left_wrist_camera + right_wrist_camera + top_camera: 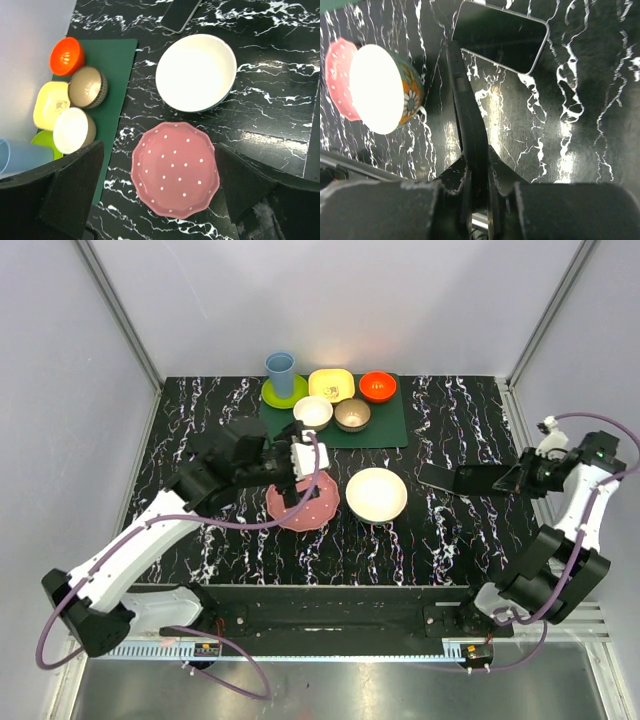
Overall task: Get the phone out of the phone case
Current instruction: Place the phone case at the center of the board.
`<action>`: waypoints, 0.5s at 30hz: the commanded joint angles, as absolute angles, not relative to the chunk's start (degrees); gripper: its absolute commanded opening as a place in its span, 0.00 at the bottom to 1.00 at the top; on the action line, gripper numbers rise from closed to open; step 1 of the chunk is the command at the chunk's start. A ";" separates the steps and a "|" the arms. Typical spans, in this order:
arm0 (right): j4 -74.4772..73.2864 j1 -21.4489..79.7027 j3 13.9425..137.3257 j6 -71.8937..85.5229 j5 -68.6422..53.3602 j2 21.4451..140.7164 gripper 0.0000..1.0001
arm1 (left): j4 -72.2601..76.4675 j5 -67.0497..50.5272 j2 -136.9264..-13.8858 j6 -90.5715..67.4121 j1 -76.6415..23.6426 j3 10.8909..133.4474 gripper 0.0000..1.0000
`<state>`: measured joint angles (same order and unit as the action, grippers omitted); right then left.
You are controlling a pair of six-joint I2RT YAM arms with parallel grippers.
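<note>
My right gripper (pixel 476 162) is shut on a thin black shell seen edge-on, with a cut-out in its side: the phone (pixel 467 110) case. In the top view the phone (pixel 483 480) case sticks out leftward from that gripper (pixel 515 480), at the table's right. Just past its tip, apart from it, the phone lies flat: a pale-rimmed rectangle, dark inside. The phone (pixel 436 477) also shows at the top edge of the left wrist view (pixel 179 15). My left gripper (pixel 160 187) hangs open and empty above the pink dotted plate (pixel 175 170).
A white bowl (pixel 376 494) sits between the pink plate (pixel 312 508) and the phone. At the back, a green mat (pixel 385 420) carries a blue cup (pixel 280 370), a yellow dish (pixel 331 385), a red bowl (pixel 377 386) and two small bowls.
</note>
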<state>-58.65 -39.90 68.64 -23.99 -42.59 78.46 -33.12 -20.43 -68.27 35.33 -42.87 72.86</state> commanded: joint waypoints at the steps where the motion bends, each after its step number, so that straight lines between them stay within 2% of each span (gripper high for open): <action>1: -60.38 -35.17 68.29 -25.75 -36.21 81.03 0.00 | -27.44 -20.74 -61.97 32.96 -38.51 68.57 0.99; 7: -60.21 -30.16 66.27 -25.32 -32.79 85.69 0.00 | -26.02 -18.37 -57.83 33.93 -35.69 64.08 0.99; 15: -52.39 -25.32 65.13 -17.33 -29.72 90.43 0.00 | -25.49 -18.28 -57.13 33.49 -34.72 63.28 0.99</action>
